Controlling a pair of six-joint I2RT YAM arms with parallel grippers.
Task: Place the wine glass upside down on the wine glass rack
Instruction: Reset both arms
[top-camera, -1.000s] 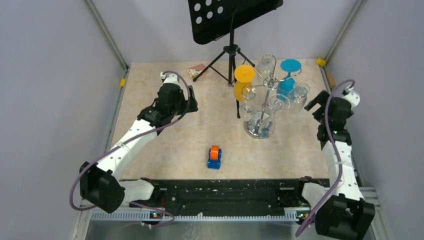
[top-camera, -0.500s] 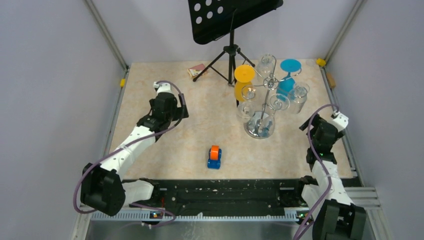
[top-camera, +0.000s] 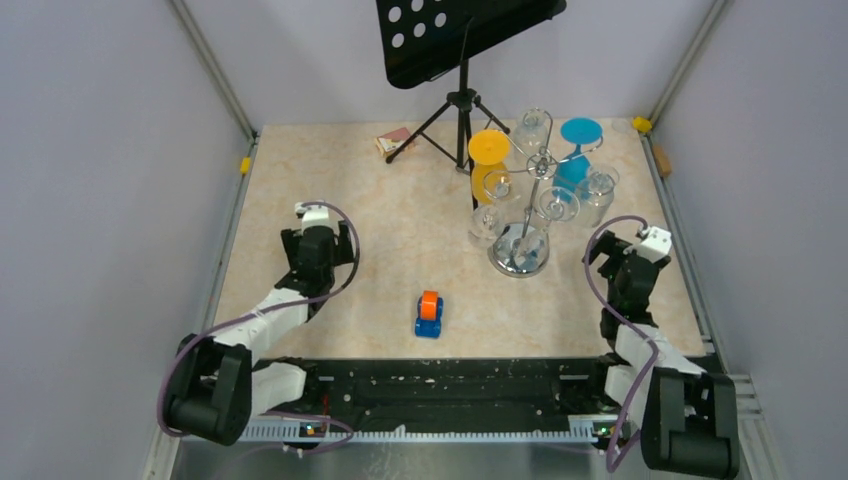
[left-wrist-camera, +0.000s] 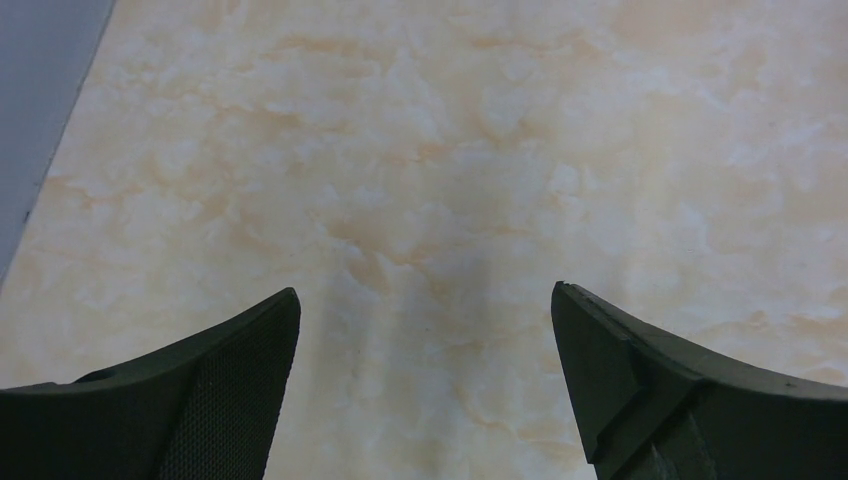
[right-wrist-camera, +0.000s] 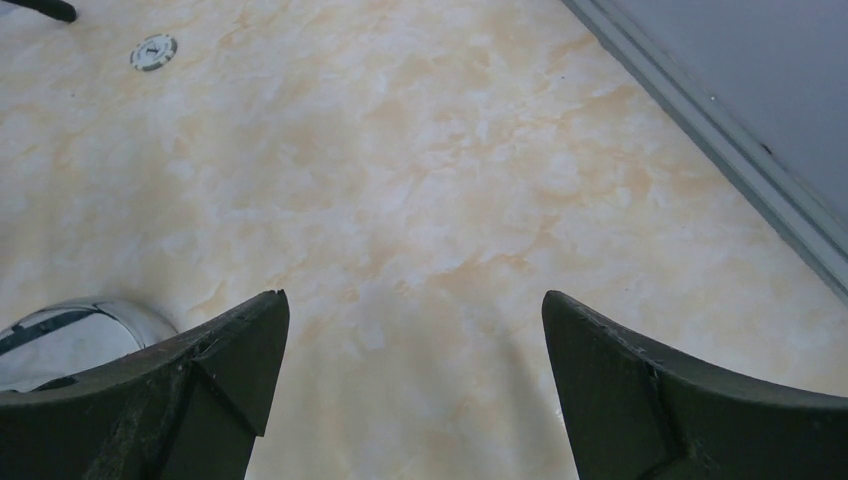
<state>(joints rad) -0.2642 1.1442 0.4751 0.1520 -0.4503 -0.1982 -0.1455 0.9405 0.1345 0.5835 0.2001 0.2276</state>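
The wine glass rack (top-camera: 519, 258) stands right of centre on the table, a chrome post rising from a round base. Several wine glasses hang on it upside down: an orange one (top-camera: 487, 158), a blue one (top-camera: 577, 150) and clear ones (top-camera: 486, 224). My left gripper (top-camera: 318, 236) is far left of the rack, low over bare marble, open and empty (left-wrist-camera: 425, 300). My right gripper (top-camera: 616, 252) sits just right of the rack's base, also open and empty (right-wrist-camera: 415, 305). In the right wrist view the shiny base (right-wrist-camera: 70, 330) shows behind the left finger.
A black music stand (top-camera: 462, 95) on a tripod stands at the back behind the rack. A blue and orange toy car (top-camera: 429, 313) lies near the front centre. A small box (top-camera: 394, 140) lies at the back. Grey walls and a metal rail (right-wrist-camera: 700, 110) border the table.
Both arms have drawn back toward the near edge and folded lower. The right gripper came down and in from beside the hanging glasses to the rack's base. Both stayed open.
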